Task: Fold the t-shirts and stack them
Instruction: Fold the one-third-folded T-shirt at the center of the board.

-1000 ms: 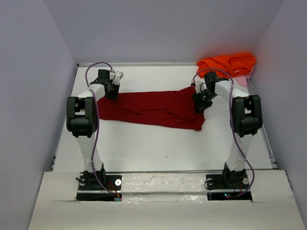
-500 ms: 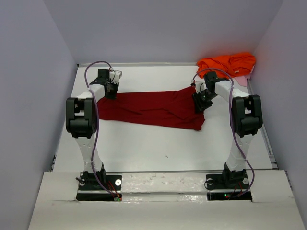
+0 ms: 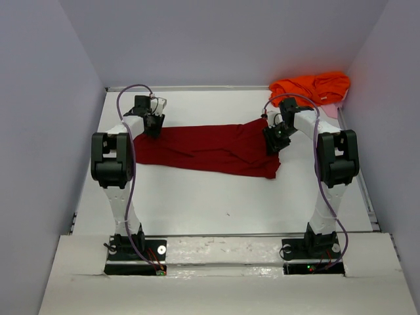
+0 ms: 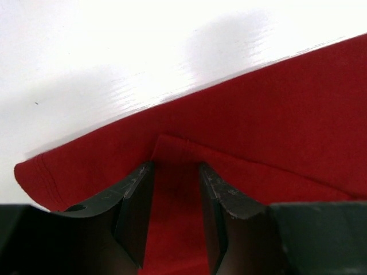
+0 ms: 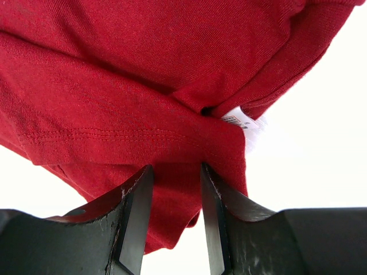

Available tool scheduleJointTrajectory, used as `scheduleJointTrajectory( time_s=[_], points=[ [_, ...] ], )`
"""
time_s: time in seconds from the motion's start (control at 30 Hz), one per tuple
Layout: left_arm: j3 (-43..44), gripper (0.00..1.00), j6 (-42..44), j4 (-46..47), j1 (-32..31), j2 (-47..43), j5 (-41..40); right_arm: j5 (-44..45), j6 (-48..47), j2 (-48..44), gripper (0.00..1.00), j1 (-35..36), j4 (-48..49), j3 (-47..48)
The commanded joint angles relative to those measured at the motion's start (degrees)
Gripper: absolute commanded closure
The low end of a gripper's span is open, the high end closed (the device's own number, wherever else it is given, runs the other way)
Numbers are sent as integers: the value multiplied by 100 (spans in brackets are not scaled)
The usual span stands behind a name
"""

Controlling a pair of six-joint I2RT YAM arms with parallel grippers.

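The dark crimson t-shirt (image 3: 210, 147) lies spread as a long band across the middle of the white table (image 3: 216, 197). My left gripper (image 3: 153, 128) is down at its far left corner, jaws slightly apart over a small fold of the red cloth (image 4: 175, 169). My right gripper (image 3: 272, 141) is down at the shirt's right end, jaws slightly apart with red cloth between them (image 5: 176, 172), beside the shirt's white label (image 5: 241, 120). The bright orange t-shirt (image 3: 312, 86) lies crumpled in the far right corner.
Lavender walls close in the table on the left, back and right. A pale pink patch (image 3: 331, 110) shows under the orange shirt by the right wall. The arm bases stand at the near edge.
The left gripper has shifted very slightly at the shirt's corner. The shirt and the right arm look unchanged.
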Motion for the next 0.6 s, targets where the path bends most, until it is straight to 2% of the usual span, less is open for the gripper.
scheduleJointTrajectory(
  time_s=[0.0,0.13,0.27,0.37,0.4,0.5,0.57],
  points=[
    [81,53,96,90,-27,60,-107,-113,-81,-260,56,7,-13,-12],
    [99,54,114,90,-27,121,-124,-130,-81,-278,56,7,-13,-12],
    [90,60,96,98,-27,130,-125,-121,-90,-287,56,7,-13,-21],
    [90,73,87,98,-27,78,-116,-121,-90,-261,56,7,-13,-12],
    [82,82,87,98,-27,60,-116,-121,-90,-252,56,7,-22,-21],
    [73,96,79,107,-27,-36,-81,-104,-99,-243,56,7,-13,-21],
    [55,99,79,107,-35,-89,-81,-104,-99,-243,56,7,-13,-12]
  ],
)
